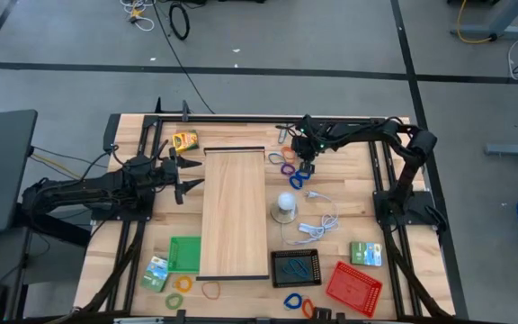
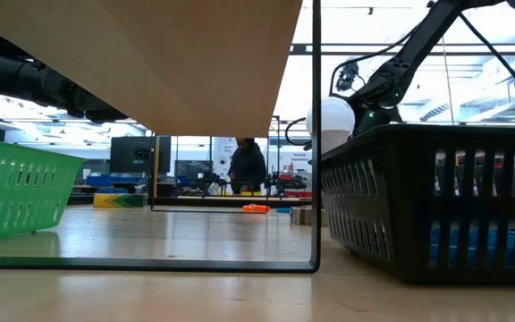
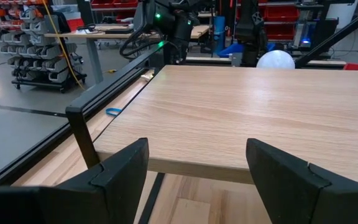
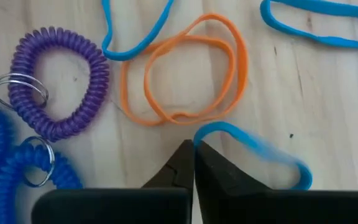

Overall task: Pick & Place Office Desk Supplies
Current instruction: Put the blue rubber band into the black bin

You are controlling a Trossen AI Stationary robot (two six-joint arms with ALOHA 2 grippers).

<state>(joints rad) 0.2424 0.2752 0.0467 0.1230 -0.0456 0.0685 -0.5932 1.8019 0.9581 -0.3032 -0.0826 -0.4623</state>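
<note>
On the worktop (image 1: 115, 252) the long pale board (image 1: 235, 214) runs lengthwise from near edge to far edge, and the left gripper (image 1: 185, 173) waits just off its left side with jaws released and empty. Off the board's far right corner the right gripper (image 4: 193, 149) is down on the wood with jaws clenched on one end of a blue band (image 4: 253, 143), whose loop lies flat and stretches away from the fingertips, its held end hidden between them and its outline blurred. Just beyond it lie an orange band (image 4: 185, 68), a purple coil (image 4: 58, 84) with a metal ring, and part of a blue coil (image 4: 17, 168) cut off by the frame.
</note>
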